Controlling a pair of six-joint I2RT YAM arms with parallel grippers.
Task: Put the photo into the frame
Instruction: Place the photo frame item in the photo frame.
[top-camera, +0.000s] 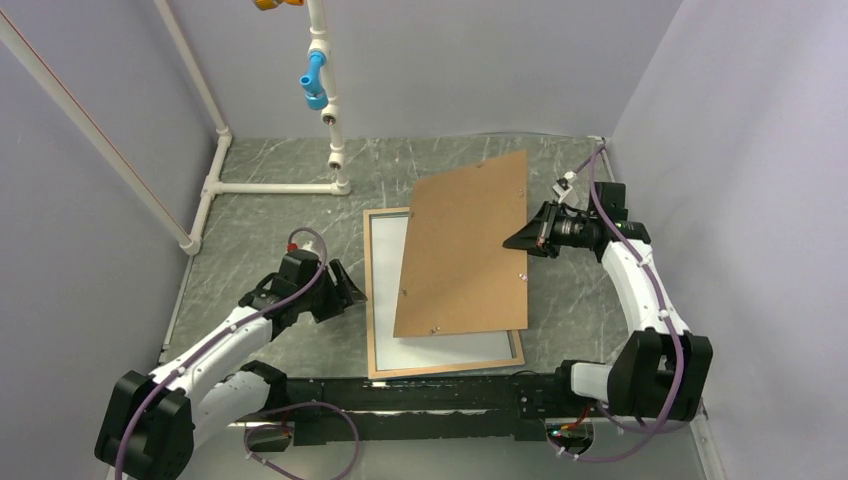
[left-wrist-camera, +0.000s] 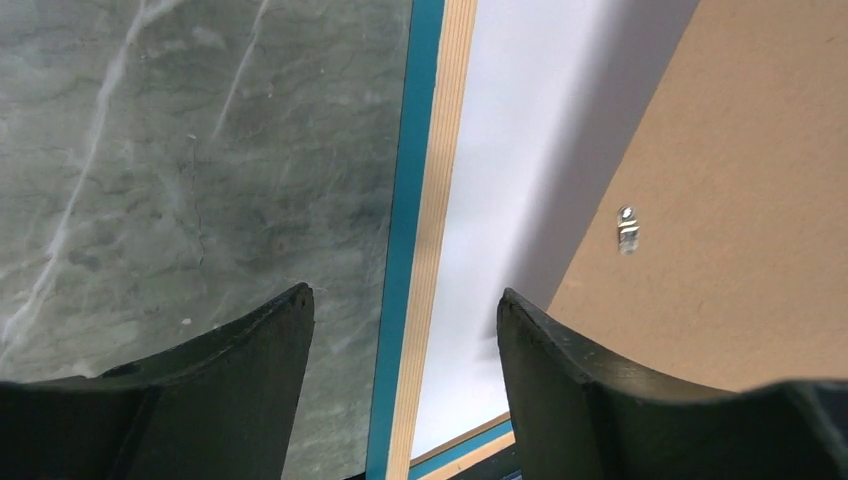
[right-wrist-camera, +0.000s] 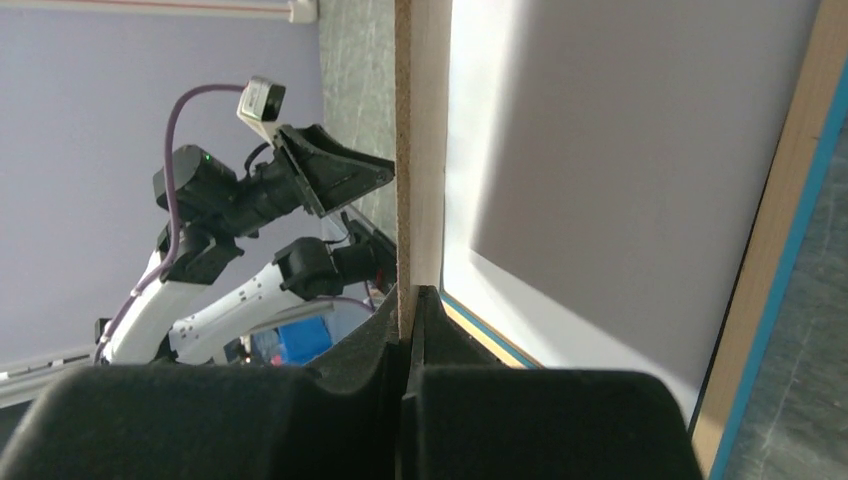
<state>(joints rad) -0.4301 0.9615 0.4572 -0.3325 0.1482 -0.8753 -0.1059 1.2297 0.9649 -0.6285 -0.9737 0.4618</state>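
Right gripper (top-camera: 510, 243) pinches the brown backing board (top-camera: 465, 245) at its right edge, tilted, likely to cover the photo (top-camera: 440, 350) lying white-side-up inside the frame (top-camera: 369, 290); left gripper (top-camera: 356, 290), fingers spread and empty, hovers by its left rail

Left arm reaches forward, low; my left gripper (left-wrist-camera: 405, 300) has its jaws apart. Right arm elbow-bent; my right gripper (right-wrist-camera: 411, 312) is clamped on the backing board (top-camera: 465, 240) edge.

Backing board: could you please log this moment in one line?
right pincer shut on backing board, tilted over frame | left pincer open, empty, above frame rail | photo white side up in frame
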